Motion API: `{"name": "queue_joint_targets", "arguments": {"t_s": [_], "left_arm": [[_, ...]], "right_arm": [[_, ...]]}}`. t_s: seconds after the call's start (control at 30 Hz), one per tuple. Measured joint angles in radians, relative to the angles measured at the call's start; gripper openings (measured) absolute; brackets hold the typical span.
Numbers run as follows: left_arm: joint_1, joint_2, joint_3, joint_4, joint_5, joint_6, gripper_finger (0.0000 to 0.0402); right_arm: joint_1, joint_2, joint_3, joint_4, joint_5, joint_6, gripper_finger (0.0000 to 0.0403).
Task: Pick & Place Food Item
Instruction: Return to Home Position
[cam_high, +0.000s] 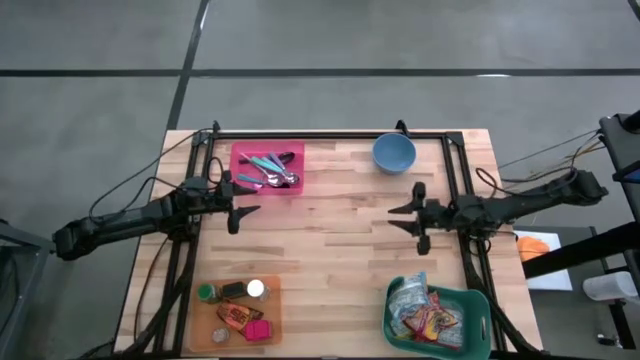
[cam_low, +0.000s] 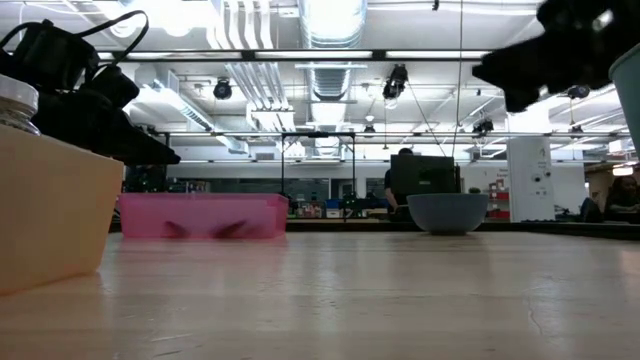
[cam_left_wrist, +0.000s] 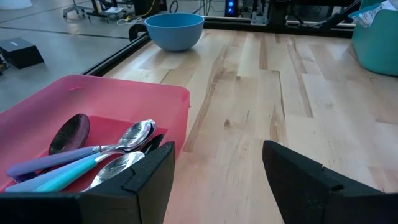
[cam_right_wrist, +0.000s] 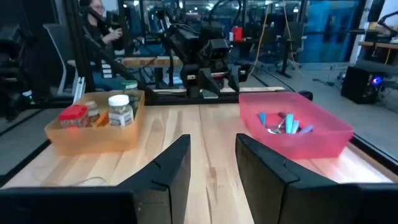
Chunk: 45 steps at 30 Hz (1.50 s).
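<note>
Spoons (cam_high: 268, 172) sitting in pink bin (cam_high: 298, 158). Left hand (cam_high: 243, 217) hovering just beside it, fingers spread, holding nothing. Right hand (cam_high: 399, 217) hanging over desk (cam_high: 330, 250), same deal.

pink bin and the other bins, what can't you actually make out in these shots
- Spoons in the pink bin: high view, overlapping and too small to count; low view, the wall shows only dark smudges; left wrist view, a finger of the left pincer covers part of them.
- Orange bin: labels too small in the high view; the low view cuts it off at the left edge.
- Green bin: heaped packets hide whatever lies beneath.
</note>
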Motion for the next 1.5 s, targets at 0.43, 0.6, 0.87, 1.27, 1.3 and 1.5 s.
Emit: {"name": "queue_joint_targets", "arguments": {"t_s": [0.43, 0.6, 0.87, 1.27, 1.3, 1.5], "left_arm": [[0.000, 0.000, 0.000, 0.000, 0.000, 0.000, 0.0243], [0.000, 0.000, 0.000, 0.000, 0.000, 0.000, 0.0243], [0.000, 0.000, 0.000, 0.000, -0.012, 0.000, 0.0243], [0.000, 0.000, 0.000, -0.002, -0.016, 0.000, 0.0243], [0.000, 0.000, 0.000, -0.002, -0.016, 0.000, 0.0243], [0.000, 0.000, 0.000, -0.002, -0.016, 0.000, 0.0243]], "right_arm": [[0.001, -0.446, -0.137, -0.290, -0.155, 0.051, 0.0125], [0.000, -0.654, -0.136, -0.470, -0.175, 0.054, 0.0125], [0.003, -0.654, -0.121, -0.513, -0.185, 0.053, 0.0125], [0.004, -0.646, -0.121, -0.510, -0.184, 0.057, 0.0125], [0.004, -0.643, -0.121, -0.510, -0.184, 0.056, 0.0125], [0.004, -0.633, -0.121, -0.510, -0.184, 0.045, 0.0125]]}}
